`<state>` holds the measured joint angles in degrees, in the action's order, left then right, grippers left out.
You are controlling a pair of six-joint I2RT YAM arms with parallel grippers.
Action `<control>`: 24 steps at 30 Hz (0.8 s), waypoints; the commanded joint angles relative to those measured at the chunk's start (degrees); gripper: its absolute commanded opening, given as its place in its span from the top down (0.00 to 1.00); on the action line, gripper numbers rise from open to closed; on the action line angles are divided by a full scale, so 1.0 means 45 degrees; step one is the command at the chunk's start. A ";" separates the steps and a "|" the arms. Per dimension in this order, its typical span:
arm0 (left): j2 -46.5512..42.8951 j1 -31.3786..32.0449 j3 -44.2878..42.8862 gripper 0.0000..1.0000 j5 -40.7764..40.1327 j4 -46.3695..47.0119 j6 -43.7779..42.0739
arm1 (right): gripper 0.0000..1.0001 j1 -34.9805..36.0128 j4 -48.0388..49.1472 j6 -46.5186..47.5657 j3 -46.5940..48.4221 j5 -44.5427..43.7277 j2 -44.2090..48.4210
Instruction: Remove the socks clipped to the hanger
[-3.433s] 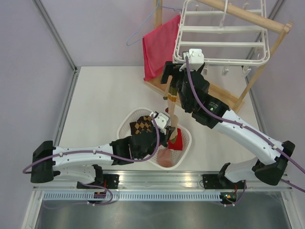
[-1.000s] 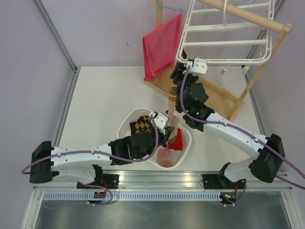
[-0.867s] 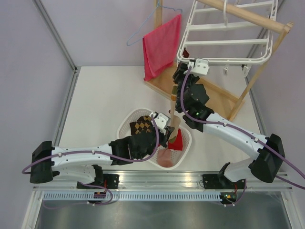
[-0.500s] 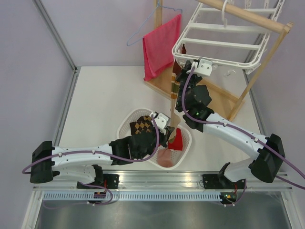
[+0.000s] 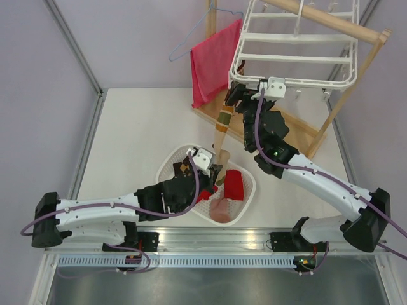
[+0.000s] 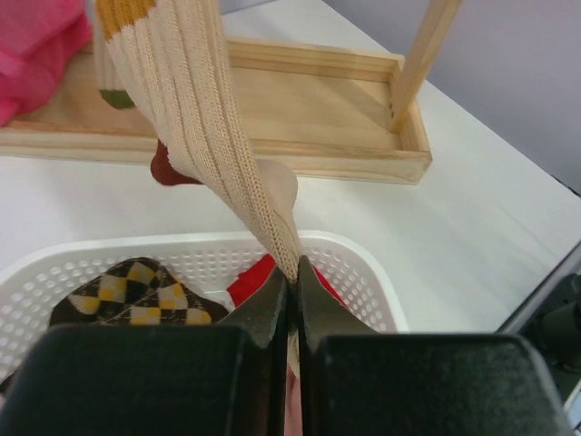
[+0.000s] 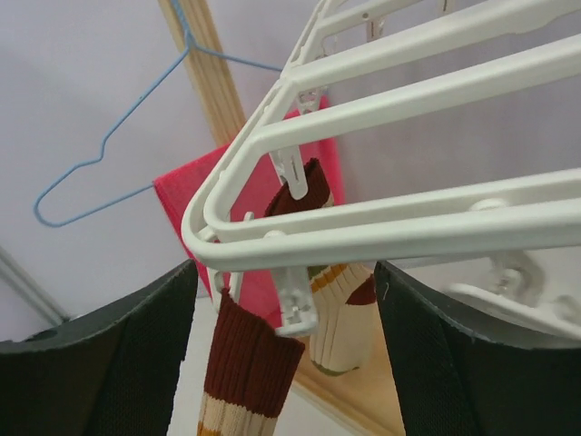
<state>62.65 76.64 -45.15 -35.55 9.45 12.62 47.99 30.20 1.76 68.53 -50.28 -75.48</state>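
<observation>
Nearest, above the white perforated plastic basket (image 6: 359, 272) on the counter (image 6: 472, 213), the left gripper (image 6: 290, 272) has its jaws pinching the leg of the cream ribbed sock with mustard and brown bands (image 6: 209, 136). It is soft, light and stretchy, so the cuff beside its clip is likely the surer hold. Farther up, the right gripper (image 7: 283, 282) has its jaws spread round a small white clip (image 7: 296, 313) at the corner of the large white plastic drying hanger (image 7: 436, 82); against half a second ago the hanger has swung back from its tilt and the sock slants instead of running straight down

No legible text, label or number anywhere
</observation>
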 commanded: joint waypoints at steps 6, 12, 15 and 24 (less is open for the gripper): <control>-0.0837 -0.0215 -0.0631 0.98 -0.1689 -0.0342 -0.1613 | 0.17 0.0195 -0.2511 -0.2186 -0.1848 0.3223 0.1888; -0.1460 -0.0215 -0.0379 0.98 -0.1359 -0.0929 -0.1009 | 0.17 0.0196 -0.2861 -0.3086 -0.4054 0.3360 0.4836; -0.1618 -0.0196 -0.0202 0.98 -0.1007 -0.1007 -0.0619 | 0.17 0.0215 -0.3641 -0.2950 -0.4233 0.3751 0.6185; -0.1364 -0.0195 -0.0299 0.98 -0.1124 -0.1241 -0.0520 | 0.19 0.0215 -0.5401 -0.2619 -0.4721 0.2604 1.0091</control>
<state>56.49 75.83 -45.63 -40.38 4.43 9.13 48.82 8.91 -10.39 48.31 -35.05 -33.63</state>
